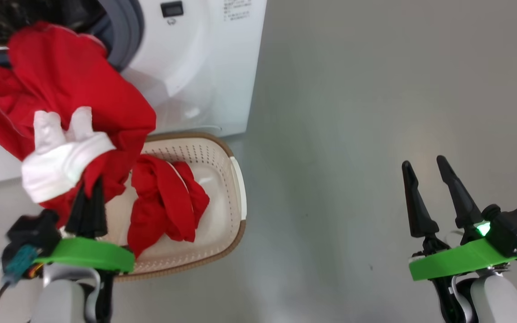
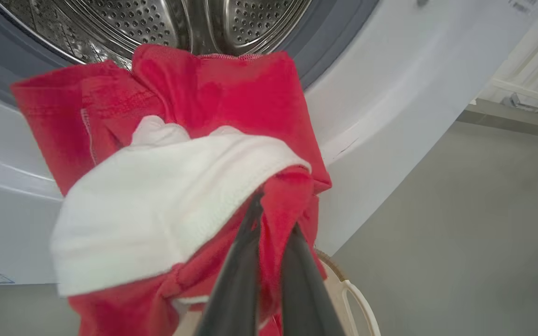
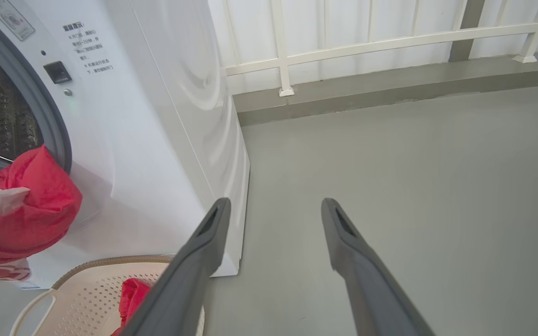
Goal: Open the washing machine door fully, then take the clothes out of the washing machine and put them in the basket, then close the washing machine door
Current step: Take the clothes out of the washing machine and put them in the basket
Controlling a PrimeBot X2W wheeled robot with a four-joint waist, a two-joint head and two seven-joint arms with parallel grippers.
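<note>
Smooth grey floor (image 1: 352, 112), white railing (image 3: 390, 44) behind. Left claw (image 1: 89, 202) grips red clothes (image 1: 70, 76); right claw (image 1: 423, 161) gapes wide, empty.

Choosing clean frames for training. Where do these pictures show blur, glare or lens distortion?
Head view: the white cuff of the bright red fabric garment is washed out, and a pale glare patch lies on the grey floor. Left wrist view: the left gripper looks soft up close, the perforated steel drum sharp. Right wrist view: the white washing machine's edge bows.
</note>
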